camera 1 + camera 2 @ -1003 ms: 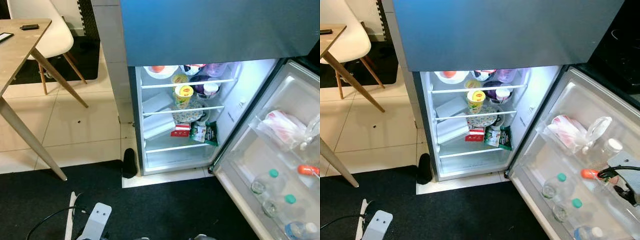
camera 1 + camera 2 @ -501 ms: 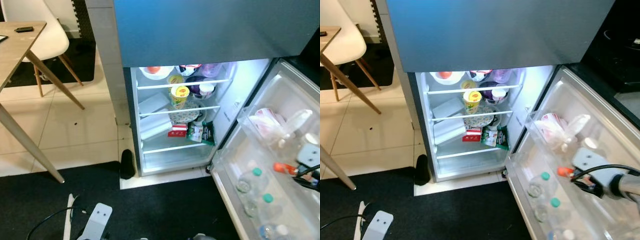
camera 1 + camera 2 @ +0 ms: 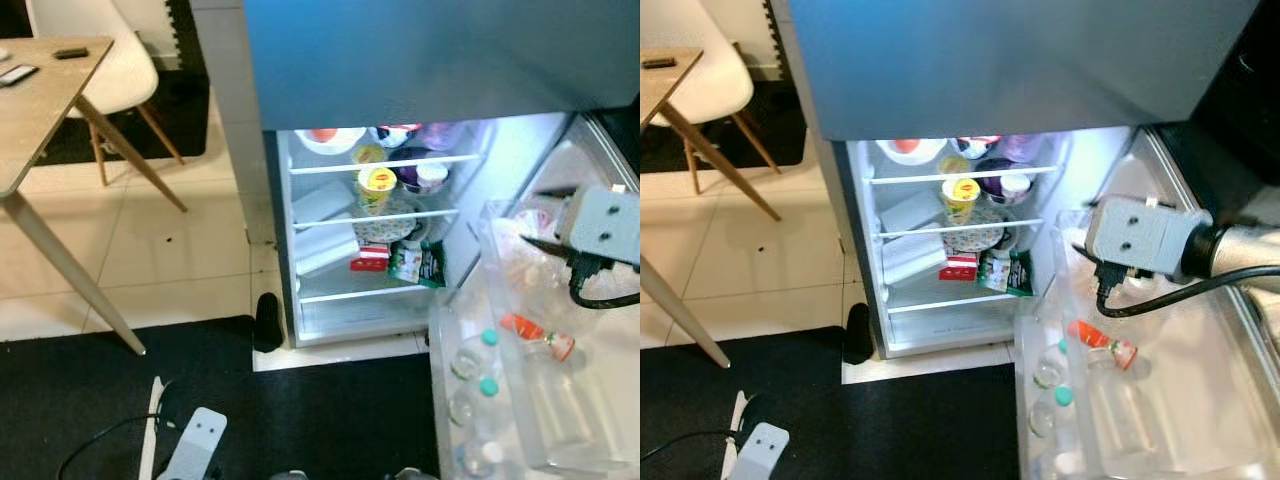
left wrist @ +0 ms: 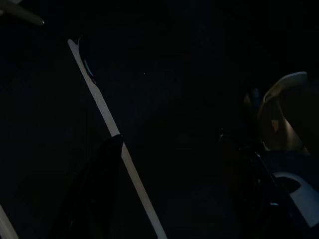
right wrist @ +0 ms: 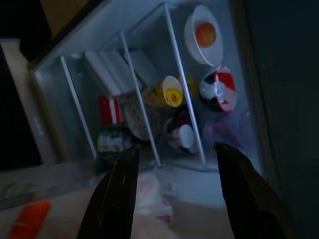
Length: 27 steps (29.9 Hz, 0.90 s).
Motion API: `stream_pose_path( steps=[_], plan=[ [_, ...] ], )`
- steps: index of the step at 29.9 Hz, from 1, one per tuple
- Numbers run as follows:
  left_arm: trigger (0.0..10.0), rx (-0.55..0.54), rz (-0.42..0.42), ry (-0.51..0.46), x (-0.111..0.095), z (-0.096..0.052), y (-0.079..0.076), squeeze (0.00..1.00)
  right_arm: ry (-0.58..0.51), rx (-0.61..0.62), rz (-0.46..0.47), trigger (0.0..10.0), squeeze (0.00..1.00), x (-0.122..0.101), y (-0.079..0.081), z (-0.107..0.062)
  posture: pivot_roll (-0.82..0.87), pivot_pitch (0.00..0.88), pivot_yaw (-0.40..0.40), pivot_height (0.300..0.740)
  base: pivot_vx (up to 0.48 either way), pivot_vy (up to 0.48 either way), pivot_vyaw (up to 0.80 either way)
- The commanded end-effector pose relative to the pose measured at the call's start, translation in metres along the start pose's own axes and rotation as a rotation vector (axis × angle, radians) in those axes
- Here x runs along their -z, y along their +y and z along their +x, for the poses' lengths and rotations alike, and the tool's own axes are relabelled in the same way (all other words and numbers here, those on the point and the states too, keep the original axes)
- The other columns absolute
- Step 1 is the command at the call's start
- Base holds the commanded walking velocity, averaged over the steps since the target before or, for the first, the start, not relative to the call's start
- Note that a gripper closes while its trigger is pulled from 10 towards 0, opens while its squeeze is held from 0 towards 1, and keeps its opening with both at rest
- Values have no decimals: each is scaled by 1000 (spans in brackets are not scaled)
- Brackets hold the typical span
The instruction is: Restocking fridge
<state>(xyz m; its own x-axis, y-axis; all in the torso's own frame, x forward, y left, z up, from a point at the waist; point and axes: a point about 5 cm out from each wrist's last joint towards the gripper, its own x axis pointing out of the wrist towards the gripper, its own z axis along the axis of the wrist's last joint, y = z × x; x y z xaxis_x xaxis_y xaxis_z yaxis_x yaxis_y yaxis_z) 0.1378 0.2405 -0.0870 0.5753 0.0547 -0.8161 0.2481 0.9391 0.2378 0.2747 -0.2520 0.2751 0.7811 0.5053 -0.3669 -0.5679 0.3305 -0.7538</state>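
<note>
Room: pale tiled floor (image 3: 170,260) beside a black mat (image 3: 300,420); a wooden table (image 3: 40,110) and a white chair (image 3: 110,60) stand off to the robot's left.
Right gripper: the right gripper (image 5: 174,164) is raised in front of the open fridge (image 3: 970,240), its two black fingers (image 5: 117,194) spread apart with nothing between them; its grey wrist housing (image 3: 1140,238) and black cable (image 3: 1180,290) hang over the door shelves.
Left gripper: the left gripper (image 4: 99,189) hangs low over the dark mat in a very dark wrist view; whether its fingers are open or closed cannot be made out.
Fridge door: the door (image 3: 560,330) is swung open on the robot's right; its clear bins hold a plastic bag (image 3: 535,222) up high, an orange-capped bottle (image 3: 1102,343) lying tilted, and water bottles with green caps (image 3: 487,338) lower down.
Top shelf: a white bowl with something orange in it (image 5: 203,35), a red, white and dark cup (image 5: 218,89), and a purple tub (image 3: 432,136).
Middle shelf: a yellow-lidded cup (image 3: 376,182), a white-lidded pot (image 3: 432,174) near it, and a white box (image 3: 322,202) to their left.
Lower shelf: a white box (image 3: 325,250), a patterned plate (image 3: 385,228), a red carton (image 3: 368,262) and a green packet (image 3: 418,264).
Floor by fridge: a dark object (image 3: 266,318) leans at the fridge's left foot.
</note>
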Motion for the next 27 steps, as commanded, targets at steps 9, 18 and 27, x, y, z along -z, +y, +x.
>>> stream_pose_path(
  steps=[9, 18, 27],
  plan=[
    [10000, 15, 12, 68, 15, -3, -8, 0, 266, 646, -79, 10000, 0, 25, -89, -75, -35, 82, -45, 740, 0, 0, 0],
    [10000, 15, 7, 92, 20, -4, -11, 0, 564, 1155, 79, 10000, 0, 90, -104, -152, -45, 84, -49, 740, 0, 0, 0],
    [10000, 15, 2, 103, 22, -5, -14, 0, 849, 1250, 306, 10000, 0, 173, -40, -174, -38, 85, -52, 740, 0, 0, 0]
  ],
)
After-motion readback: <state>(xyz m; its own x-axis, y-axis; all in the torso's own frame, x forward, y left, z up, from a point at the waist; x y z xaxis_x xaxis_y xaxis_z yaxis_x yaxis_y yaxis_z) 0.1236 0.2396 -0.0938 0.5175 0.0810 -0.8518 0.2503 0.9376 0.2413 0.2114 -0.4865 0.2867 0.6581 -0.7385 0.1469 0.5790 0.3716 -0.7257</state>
